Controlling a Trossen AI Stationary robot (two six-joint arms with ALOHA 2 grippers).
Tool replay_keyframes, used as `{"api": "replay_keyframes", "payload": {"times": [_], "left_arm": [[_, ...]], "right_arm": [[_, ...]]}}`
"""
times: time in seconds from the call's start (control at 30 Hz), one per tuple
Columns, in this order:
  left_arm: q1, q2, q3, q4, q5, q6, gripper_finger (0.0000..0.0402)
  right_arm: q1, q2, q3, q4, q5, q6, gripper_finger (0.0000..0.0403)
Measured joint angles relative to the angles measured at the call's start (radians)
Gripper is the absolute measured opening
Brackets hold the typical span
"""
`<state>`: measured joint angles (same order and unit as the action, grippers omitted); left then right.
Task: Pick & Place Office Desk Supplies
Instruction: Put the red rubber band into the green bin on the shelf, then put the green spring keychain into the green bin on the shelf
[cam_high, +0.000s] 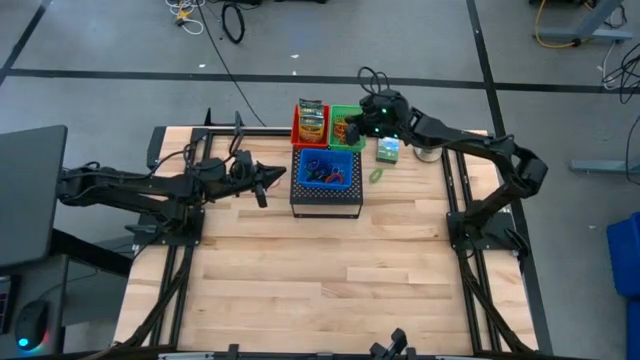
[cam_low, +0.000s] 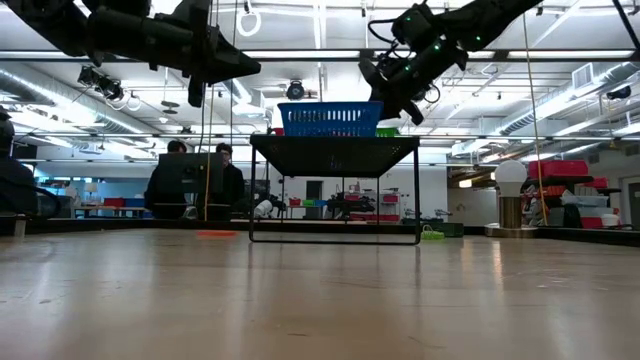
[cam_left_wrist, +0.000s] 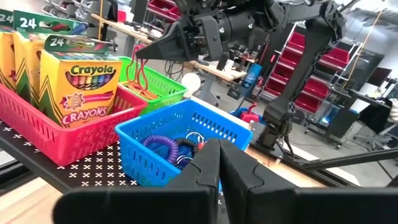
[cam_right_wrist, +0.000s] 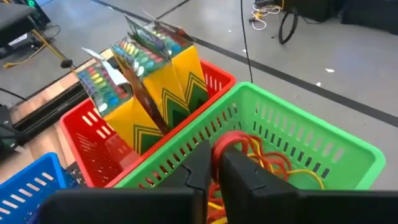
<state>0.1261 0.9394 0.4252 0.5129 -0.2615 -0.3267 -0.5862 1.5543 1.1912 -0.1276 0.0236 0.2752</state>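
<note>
Bands (cam_right_wrist: 261, 155) fill the green basket (cam_right_wrist: 323, 140) at frame centre under the right gripper (cam_right_wrist: 214, 165), jaws nearly together; left gripper (cam_left_wrist: 217, 165) closed, empty.

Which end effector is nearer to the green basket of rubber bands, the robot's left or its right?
Right. The right end effector hangs directly above the green basket, over its rubber bands. The left end effector sits off to the side, beyond the blue basket.

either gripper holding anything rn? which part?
Right gripper, over the green basket, pinches a red rubber band by its loop's near edge. Left gripper is shut on nothing, short of the blue basket.
</note>
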Motion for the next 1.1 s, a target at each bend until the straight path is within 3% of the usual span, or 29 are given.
{"api": "replay_keyframes", "payload": {"times": [0.53,0.67,0.8,0.93,1.03,1.1], "left_arm": [[-0.001,0.000,0.000,-0.001,0.000,-0.015,0.0009],[-0.001,0.000,0.000,0.000,0.000,-0.025,0.0009],[-0.001,0.000,0.000,0.012,0.001,-0.044,0.0009],[-0.001,0.000,0.001,0.013,0.006,-0.076,0.0009],[-0.001,0.007,0.001,0.014,-0.026,-0.077,0.0009],[0.000,0.010,0.001,0.013,-0.052,-0.076,0.0009]], "right_arm": [[-0.013,-0.003,0.003,-0.021,0.040,-0.001,0.0157],[-0.016,-0.064,0.003,-0.041,0.045,-0.004,0.0174],[-0.023,-0.162,0.003,-0.141,0.057,-0.051,0.0147],[-0.023,-0.242,-0.018,-0.287,0.105,-0.096,0.0079],[-0.022,-0.311,-0.108,-0.300,0.099,-0.068,0.0019],[-0.016,-0.360,-0.188,-0.282,0.088,-0.012,0.0009]]}}
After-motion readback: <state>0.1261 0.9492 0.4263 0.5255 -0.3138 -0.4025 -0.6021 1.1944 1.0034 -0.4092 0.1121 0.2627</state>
